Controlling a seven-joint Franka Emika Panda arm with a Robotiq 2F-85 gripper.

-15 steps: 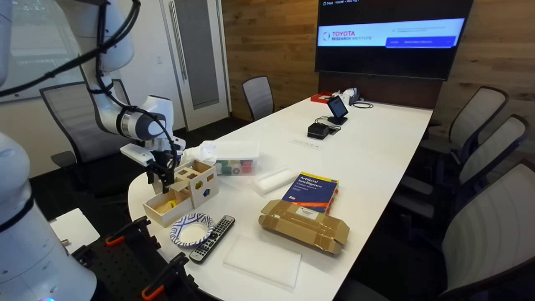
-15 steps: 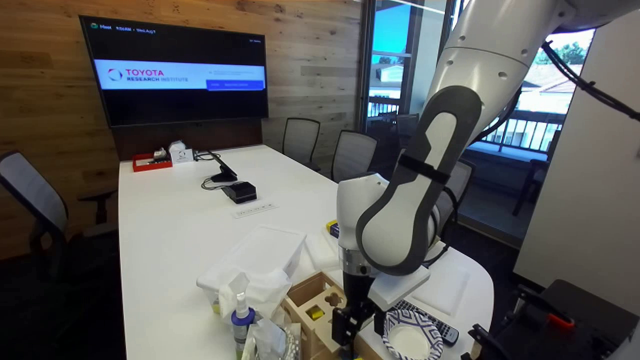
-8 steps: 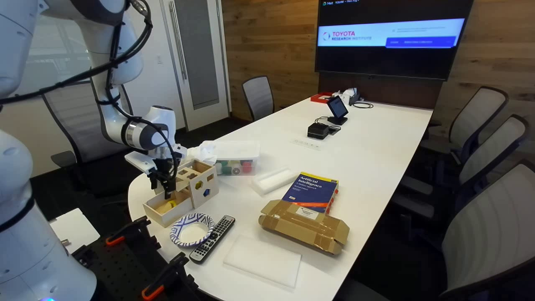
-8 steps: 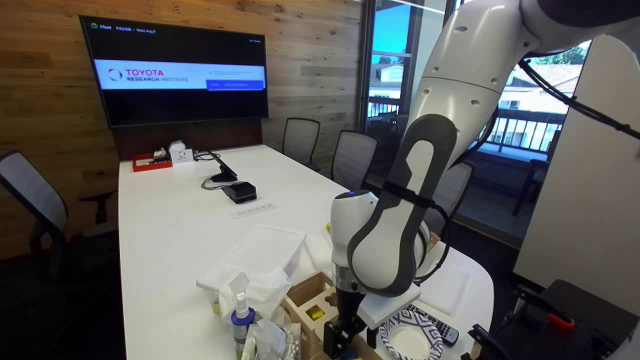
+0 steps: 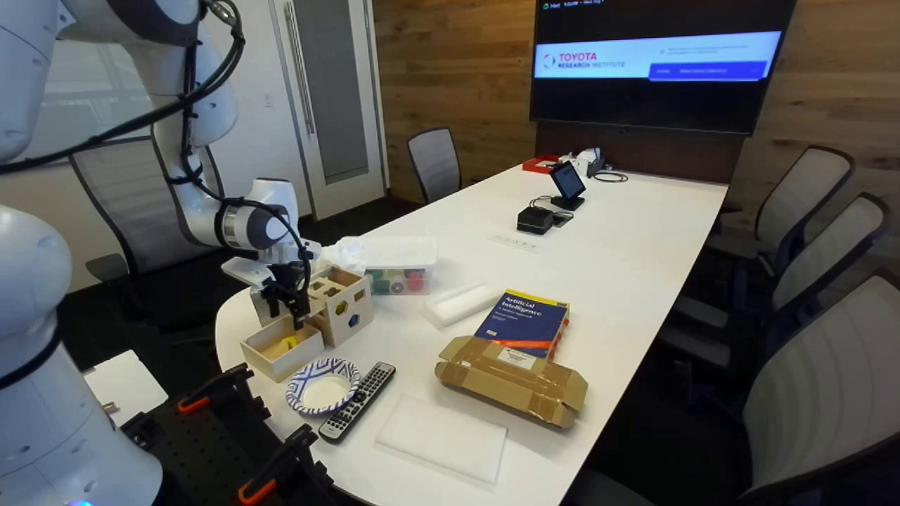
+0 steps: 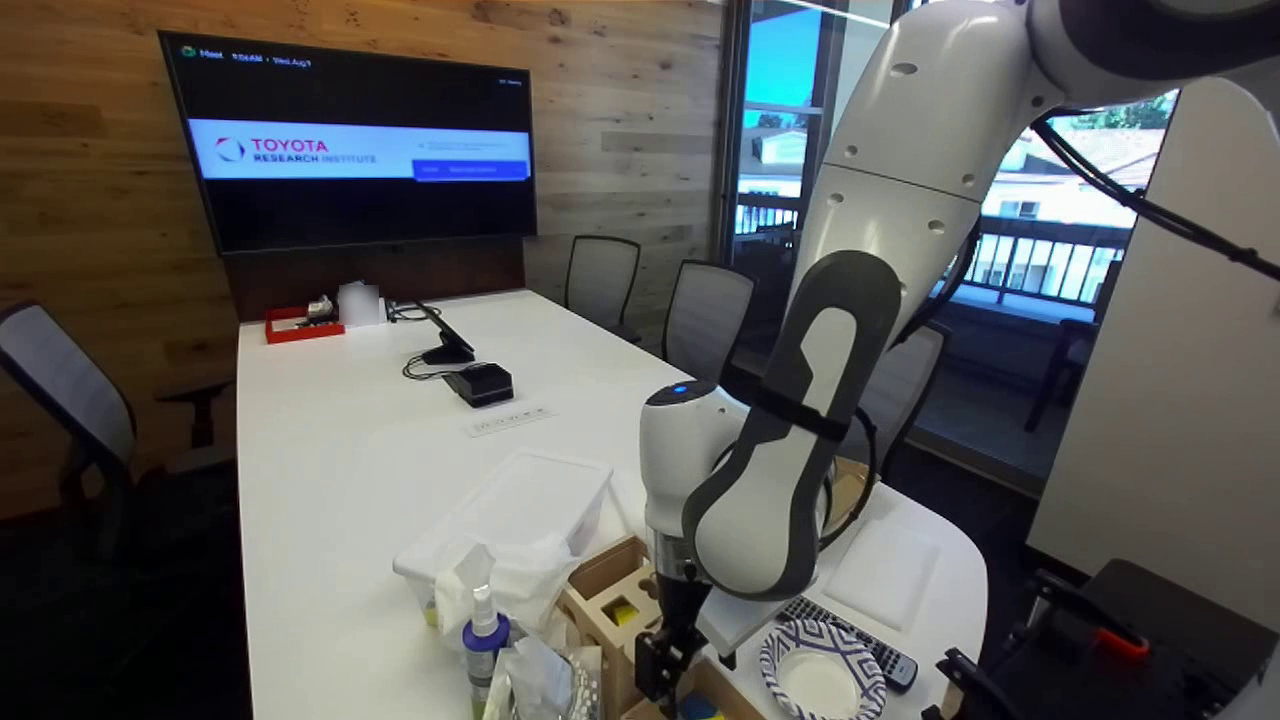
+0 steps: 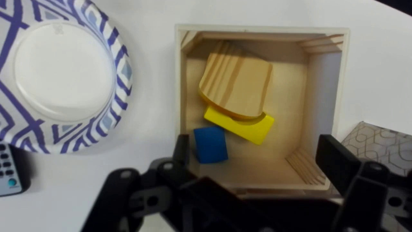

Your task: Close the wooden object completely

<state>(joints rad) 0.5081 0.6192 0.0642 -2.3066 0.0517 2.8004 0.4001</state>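
Note:
The wooden object, a pale box with dark shaped holes (image 5: 346, 314), stands on the table; it also shows in an exterior view (image 6: 622, 642). A pale open wooden tray (image 5: 299, 360) sits against its near side. In the wrist view the tray (image 7: 257, 29) holds a blue block (image 7: 210, 145), a yellow block (image 7: 241, 124) and a wood-grained block (image 7: 238, 80). My gripper (image 5: 287, 310) is open, low beside the holed box and over the tray's box-side edge. In the wrist view its fingers (image 7: 252, 149) span the tray's width with nothing between them. The box's side facing the gripper is mostly hidden.
A patterned plate (image 5: 322, 390) and a remote (image 5: 358, 404) lie close to the tray. A clear plastic case (image 5: 401, 256), white bag (image 6: 520, 590), spray bottle (image 6: 484, 640) and tissue pack (image 6: 540, 680) crowd the box. A brown cardboard package (image 5: 513, 379) lies farther off.
My gripper has moved down and toward the holed box. The panel that stuck out from the box over the tray no longer shows sticking out. The box has shifted slightly away from the tray.

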